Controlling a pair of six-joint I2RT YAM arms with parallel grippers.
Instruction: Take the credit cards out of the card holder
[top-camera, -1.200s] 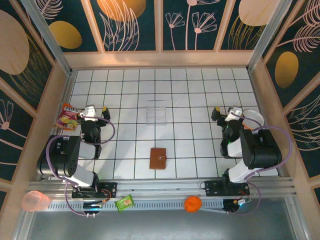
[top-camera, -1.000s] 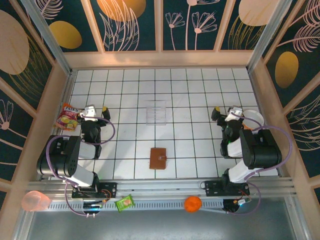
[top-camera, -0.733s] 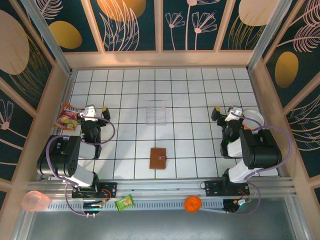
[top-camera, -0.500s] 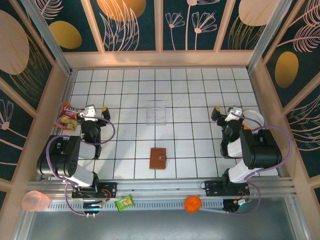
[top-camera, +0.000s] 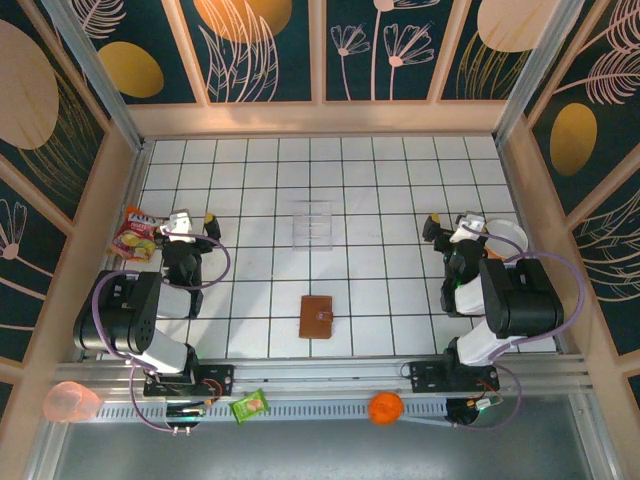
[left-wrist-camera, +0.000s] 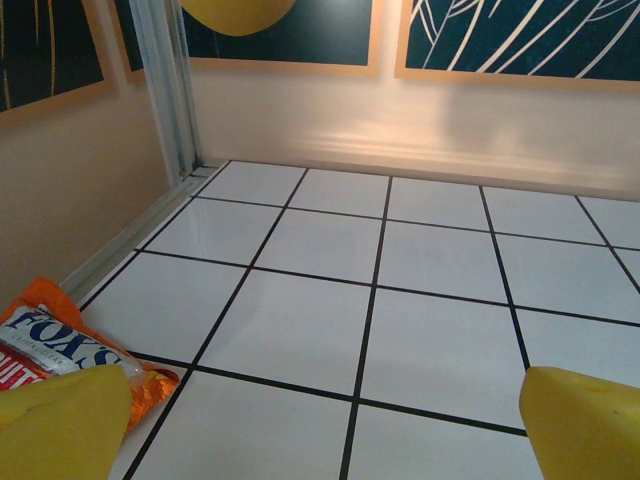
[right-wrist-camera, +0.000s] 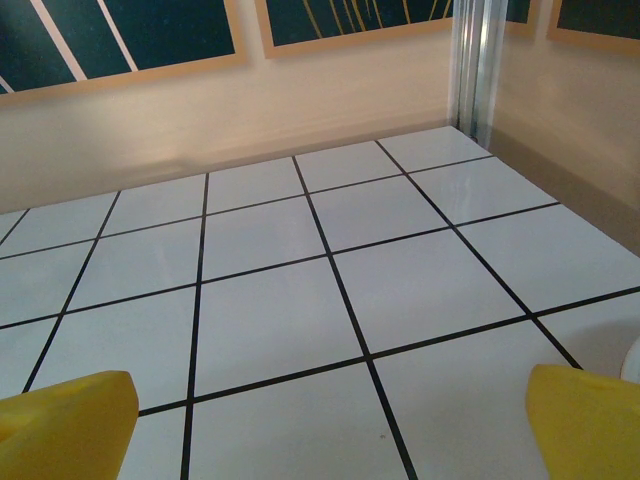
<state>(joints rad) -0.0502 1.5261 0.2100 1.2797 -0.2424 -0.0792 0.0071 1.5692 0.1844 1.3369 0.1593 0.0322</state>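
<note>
**A:** Where is the card holder?

**B:** The brown leather card holder (top-camera: 317, 316) lies folded shut on the white tiled table (top-camera: 400, 180). It sits close to the near edge, about midway between the left and right edges. Its long axis runs from the near edge toward the far edge.

**A:** And the credit cards?

**B:** I judge they are hidden inside. With the holder shut, their number cannot be told.

**A:** How do the grippers stand to it?

**B:** The left gripper (top-camera: 187, 226) hangs near the left edge and the right gripper (top-camera: 455, 228) near the right edge. Both point toward the far edge. The holder lies behind them, toward the near edge, between the two arms. Neither arm is clearly nearer, and either would have to turn back and inward to reach it.

**A:** Are they holding anything?

**B:** No. Each has its jaws spread wide apart, with only bare tiles between the yellow fingertips (left-wrist-camera: 60, 425).

**A:** What else is there, counted?

**B:** There is one card holder and two grippers. One clear plastic tray (top-camera: 312, 224) sits mid-table, beyond the holder. One orange sweet packet (top-camera: 134, 233) lies at the left edge, just beside the left gripper.
</note>
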